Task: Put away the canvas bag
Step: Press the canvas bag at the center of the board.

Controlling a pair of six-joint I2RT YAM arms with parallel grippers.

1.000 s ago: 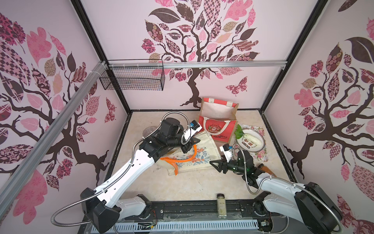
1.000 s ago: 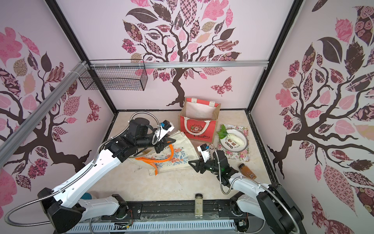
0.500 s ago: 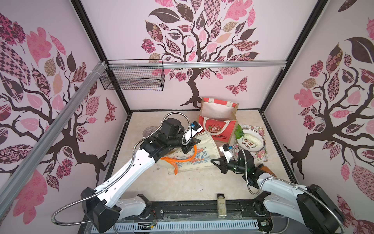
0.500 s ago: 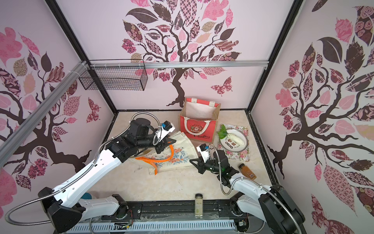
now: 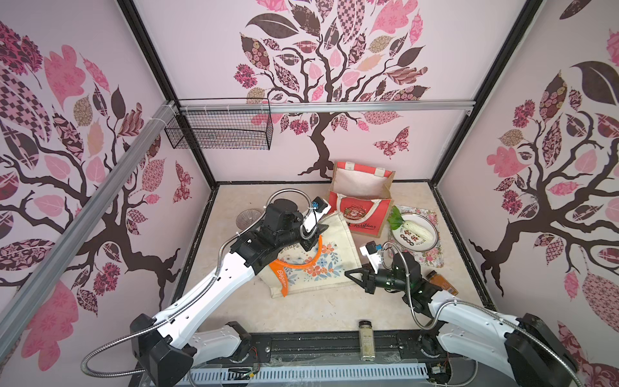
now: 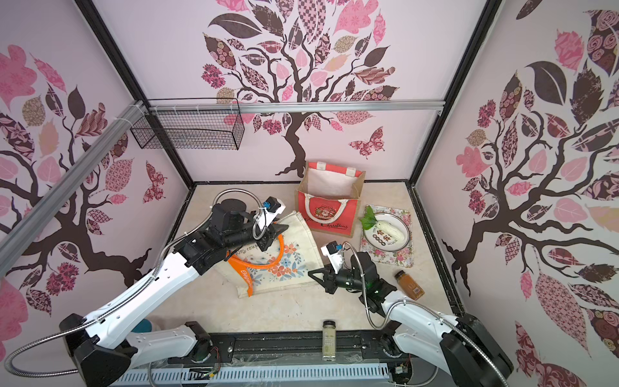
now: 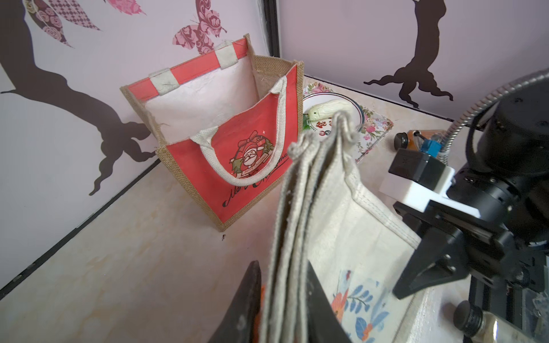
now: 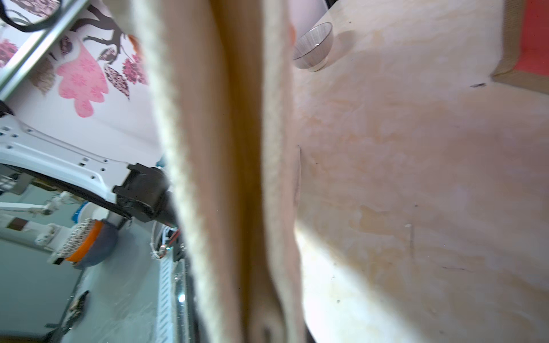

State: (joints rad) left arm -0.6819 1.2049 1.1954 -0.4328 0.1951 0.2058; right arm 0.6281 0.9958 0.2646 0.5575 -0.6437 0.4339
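the canvas bag hangs above the table just beside the red tote, its edge nearest the tote raised inside the left hand, grip unclear, its far corner pinched in the closed right hand

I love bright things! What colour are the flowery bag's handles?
Orange; the handles show best in a top view.

In both top views the camera looks steeply down from high above the near edge over the whole bench, whereas each wrist view sits close against the canvas bag, the left one facing the far red jute bag.
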